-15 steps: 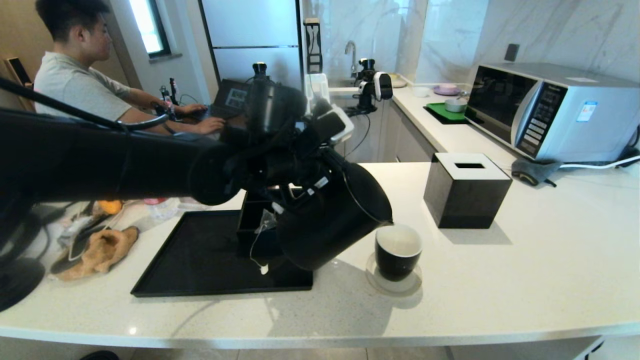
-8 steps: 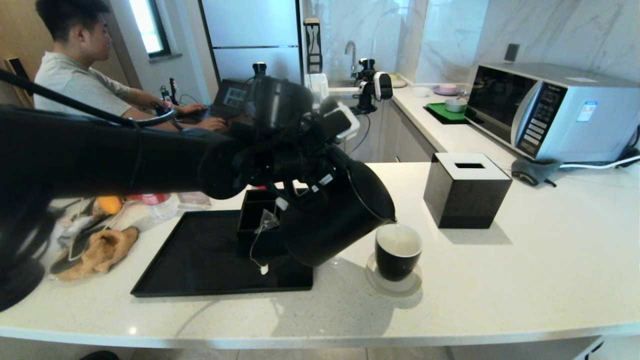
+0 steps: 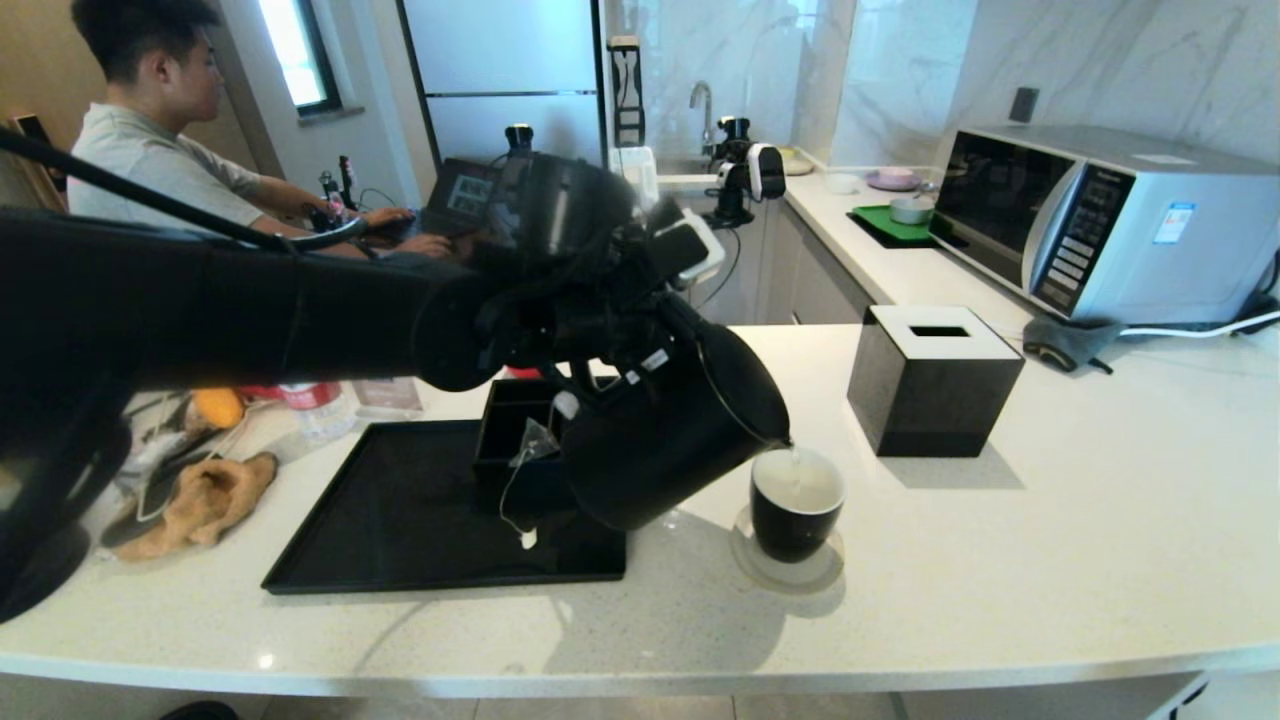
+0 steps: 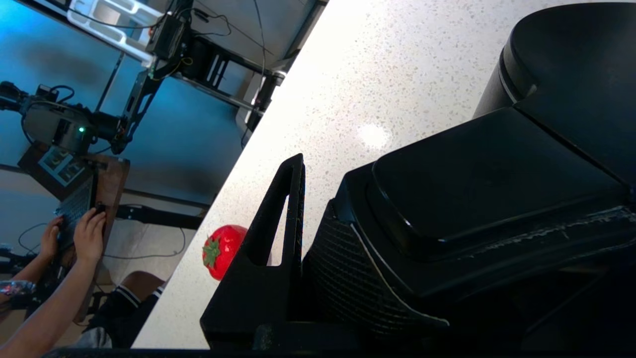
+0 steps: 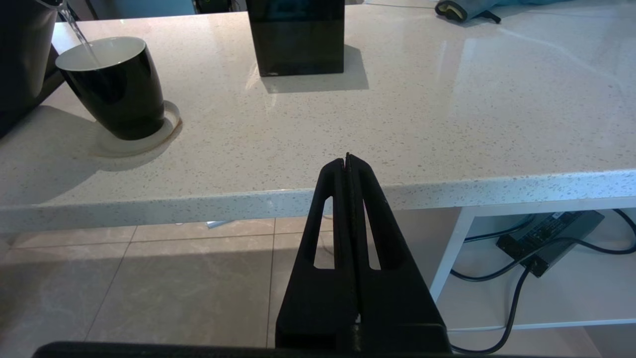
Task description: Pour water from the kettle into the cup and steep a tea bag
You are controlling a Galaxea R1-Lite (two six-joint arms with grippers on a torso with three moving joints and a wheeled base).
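Tipping steeper than before, kettle in clamped left jaws fills cup.

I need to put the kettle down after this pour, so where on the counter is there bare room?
Bare counter lies to the right of the cup and in front of the tissue box, out to the front edge. It is crowded on the left: the black tray with the tea bag, then clutter beyond. The left tool holds the kettle.
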